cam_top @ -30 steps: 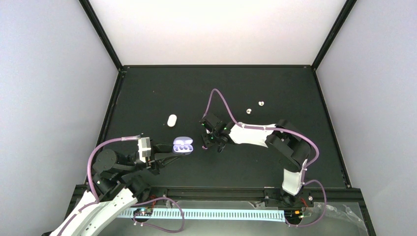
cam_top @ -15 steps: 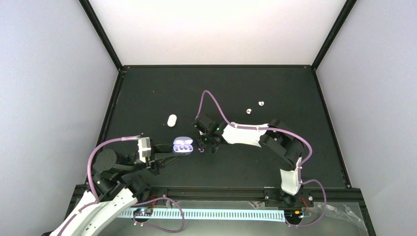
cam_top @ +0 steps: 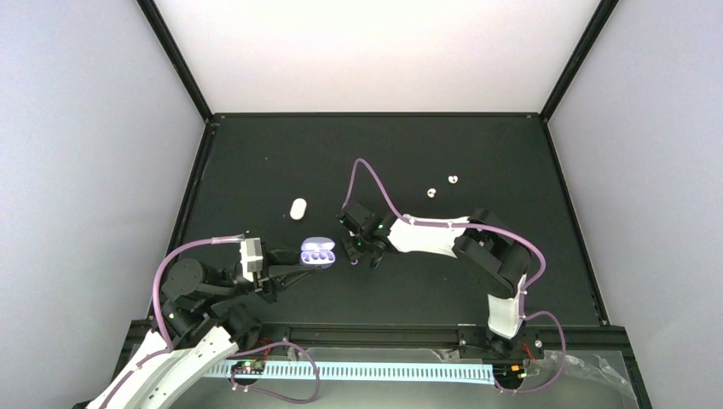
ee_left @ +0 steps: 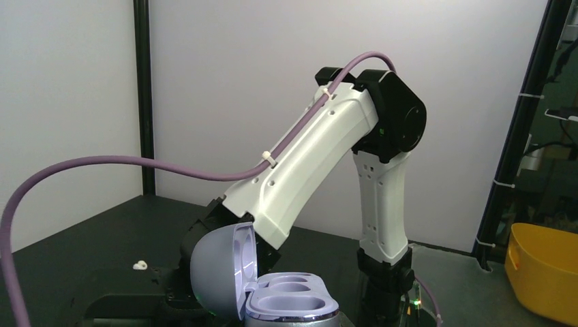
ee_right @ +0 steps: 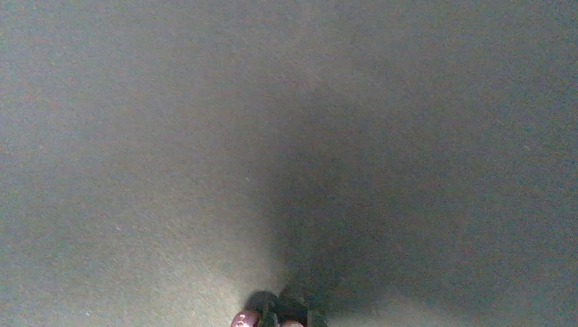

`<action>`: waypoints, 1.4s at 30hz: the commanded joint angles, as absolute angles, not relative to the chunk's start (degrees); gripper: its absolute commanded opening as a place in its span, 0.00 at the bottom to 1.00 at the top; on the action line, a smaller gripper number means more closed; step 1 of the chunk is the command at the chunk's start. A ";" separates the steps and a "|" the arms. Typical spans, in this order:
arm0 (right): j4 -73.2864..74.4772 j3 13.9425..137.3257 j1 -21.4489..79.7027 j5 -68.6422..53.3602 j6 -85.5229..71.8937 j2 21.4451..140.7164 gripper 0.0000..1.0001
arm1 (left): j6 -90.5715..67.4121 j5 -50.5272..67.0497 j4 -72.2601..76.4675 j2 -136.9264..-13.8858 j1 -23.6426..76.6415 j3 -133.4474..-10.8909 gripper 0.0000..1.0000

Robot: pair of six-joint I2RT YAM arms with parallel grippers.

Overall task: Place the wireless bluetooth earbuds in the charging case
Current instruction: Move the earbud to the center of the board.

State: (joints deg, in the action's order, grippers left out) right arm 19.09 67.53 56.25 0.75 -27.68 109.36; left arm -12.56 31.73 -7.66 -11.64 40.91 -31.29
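Quick status from my end. The left gripper (cam_top: pixel 298 262) sits low and left of centre in the overhead view, and it looks clamped on the purple case (cam_top: pixel 317 252). The case's lid is flipped up, and the left wrist view shows both sockets facing up at the bottom of the frame.

The right gripper (cam_top: pixel 355 254) is just to the right of that case, tips down at the table (cam_top: pixel 256 170) and apart from the case. Its jaws are pressed together. In the right wrist view I get a glossy purple earbud (ee_right: pixel 244 319) at the very bottom edge, right at the fingertips. There's a second purplish blob beside it, but it's cut off by the frame, so I honestly can't tell if anything is actually pinched.

The white case (cam_top: pixel 297 209) lies closed on the mat, above and a bit left of the purple one. The two white earbuds (cam_top: pixel 431 192) are loose on the mat in the upper right of the table, near each other and well apart from both cases. The right arm (ee_left: pixel 320 157) fills most of the left wrist view.
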 commanded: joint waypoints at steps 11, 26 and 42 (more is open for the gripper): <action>16.66 54.89 50.33 4.54 -33.50 99.20 0.01 | -12.27 31.63 -7.16 -12.67 41.03 -31.29 0.02; 16.30 49.98 47.91 4.68 -31.26 90.87 0.43 | -12.46 32.36 -5.99 -14.34 41.01 -31.18 0.02; 12.06 48.90 53.60 4.75 -26.35 91.95 0.30 | -12.12 32.03 -5.91 -15.06 40.98 -31.20 0.01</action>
